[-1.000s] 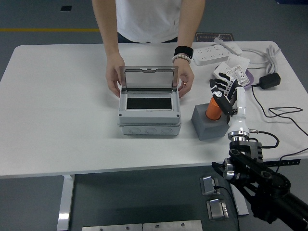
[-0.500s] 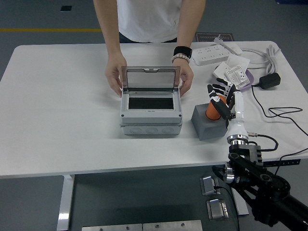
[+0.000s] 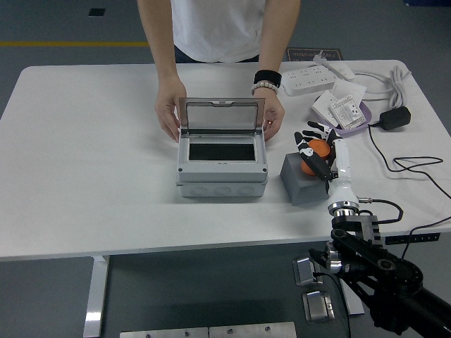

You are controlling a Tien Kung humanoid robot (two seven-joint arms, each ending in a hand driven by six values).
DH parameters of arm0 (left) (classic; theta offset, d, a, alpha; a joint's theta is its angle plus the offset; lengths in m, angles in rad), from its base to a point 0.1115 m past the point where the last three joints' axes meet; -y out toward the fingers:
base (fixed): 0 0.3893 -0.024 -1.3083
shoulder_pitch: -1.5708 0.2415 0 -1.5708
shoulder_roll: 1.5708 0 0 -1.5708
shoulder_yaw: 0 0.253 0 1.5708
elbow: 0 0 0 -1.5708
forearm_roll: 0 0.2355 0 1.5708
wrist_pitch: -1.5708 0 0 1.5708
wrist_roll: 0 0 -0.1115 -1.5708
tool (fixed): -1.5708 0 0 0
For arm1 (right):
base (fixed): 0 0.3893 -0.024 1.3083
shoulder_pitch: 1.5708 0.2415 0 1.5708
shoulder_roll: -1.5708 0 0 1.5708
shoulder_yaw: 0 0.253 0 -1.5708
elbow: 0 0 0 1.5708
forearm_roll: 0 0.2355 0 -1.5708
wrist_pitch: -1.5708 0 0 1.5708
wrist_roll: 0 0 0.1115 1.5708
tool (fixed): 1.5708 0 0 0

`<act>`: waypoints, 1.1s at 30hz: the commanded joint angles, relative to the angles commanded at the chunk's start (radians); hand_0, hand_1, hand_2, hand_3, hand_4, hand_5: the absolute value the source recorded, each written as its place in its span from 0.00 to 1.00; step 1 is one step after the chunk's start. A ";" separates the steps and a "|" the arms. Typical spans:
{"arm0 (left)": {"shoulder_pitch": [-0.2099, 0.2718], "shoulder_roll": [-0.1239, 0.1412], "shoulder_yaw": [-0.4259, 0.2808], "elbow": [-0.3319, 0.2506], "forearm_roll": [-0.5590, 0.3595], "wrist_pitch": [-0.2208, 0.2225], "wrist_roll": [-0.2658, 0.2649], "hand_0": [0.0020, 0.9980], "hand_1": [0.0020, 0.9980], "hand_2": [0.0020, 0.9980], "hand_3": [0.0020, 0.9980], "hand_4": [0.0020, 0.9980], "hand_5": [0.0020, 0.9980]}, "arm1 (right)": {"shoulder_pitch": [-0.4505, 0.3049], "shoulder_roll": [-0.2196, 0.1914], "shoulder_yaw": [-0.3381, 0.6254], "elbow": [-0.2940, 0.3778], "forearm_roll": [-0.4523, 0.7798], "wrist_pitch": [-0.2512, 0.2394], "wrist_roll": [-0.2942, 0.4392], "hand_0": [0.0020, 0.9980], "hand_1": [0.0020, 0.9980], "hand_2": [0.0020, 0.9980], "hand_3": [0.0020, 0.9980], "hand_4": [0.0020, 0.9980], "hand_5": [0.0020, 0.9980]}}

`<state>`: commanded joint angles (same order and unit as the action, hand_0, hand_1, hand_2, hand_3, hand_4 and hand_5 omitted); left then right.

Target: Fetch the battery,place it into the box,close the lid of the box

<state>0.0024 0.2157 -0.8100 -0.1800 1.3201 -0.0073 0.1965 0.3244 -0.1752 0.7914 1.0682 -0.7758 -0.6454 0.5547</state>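
Right hand (image 3: 315, 148) fingers curled round orange battery (image 3: 315, 152) standing in grey holder (image 3: 304, 180), just right of open box (image 3: 221, 163). Person's hands steady the box. Battery looks rigid, smooth, probably slippery; grip exposed upper sides.

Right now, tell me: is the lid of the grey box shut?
No, the clear lid stands upright at the back of the grey box, leaving its dark inside open, with the person's hands at its sides.

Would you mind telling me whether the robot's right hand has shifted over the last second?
Yes. The right hand has moved down and slightly left, its fingers around the orange battery standing in the grey holder.
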 joint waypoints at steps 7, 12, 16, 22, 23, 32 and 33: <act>-0.001 0.002 0.001 0.000 -0.001 0.001 -0.001 0.63 0.71 0.62 0.60 0.60 0.48 | 0.000 -0.003 -0.007 -0.005 -0.007 0.000 -0.016 0.62 0.64 0.60 0.67 0.56 0.06; 0.000 0.002 0.002 0.000 -0.001 0.002 -0.002 0.63 0.71 0.63 0.60 0.60 0.48 | -0.001 -0.005 -0.008 -0.008 -0.010 0.000 -0.027 0.62 0.62 0.58 0.64 0.53 0.04; 0.000 0.003 0.003 0.000 -0.002 0.002 -0.003 0.63 0.71 0.63 0.60 0.60 0.48 | -0.001 -0.005 -0.006 -0.008 -0.005 0.000 -0.027 0.62 0.62 0.58 0.64 0.53 0.04; 0.000 0.004 0.004 0.000 -0.004 0.004 -0.004 0.63 0.71 0.63 0.60 0.60 0.49 | -0.001 -0.006 -0.005 -0.008 0.010 0.000 -0.024 0.62 0.61 0.57 0.63 0.50 0.03; 0.000 0.004 0.004 0.000 -0.005 0.004 -0.005 0.63 0.71 0.63 0.60 0.60 0.49 | -0.001 -0.006 -0.005 -0.008 0.014 0.000 -0.022 0.61 0.60 0.56 0.62 0.39 0.00; 0.001 0.007 0.005 0.000 -0.008 0.009 -0.008 0.63 0.71 0.63 0.60 0.60 0.49 | -0.001 -0.010 -0.007 -0.009 0.061 0.000 0.005 0.58 0.55 0.48 0.49 0.24 0.00; 0.001 0.007 0.006 0.000 -0.009 0.009 -0.008 0.63 0.71 0.63 0.60 0.60 0.49 | -0.001 -0.010 -0.008 -0.008 0.065 0.000 0.007 0.58 0.55 0.48 0.49 0.24 0.00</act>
<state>0.0038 0.2229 -0.8039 -0.1800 1.3114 0.0015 0.1888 0.3235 -0.1848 0.7836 1.0601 -0.7111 -0.6454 0.5619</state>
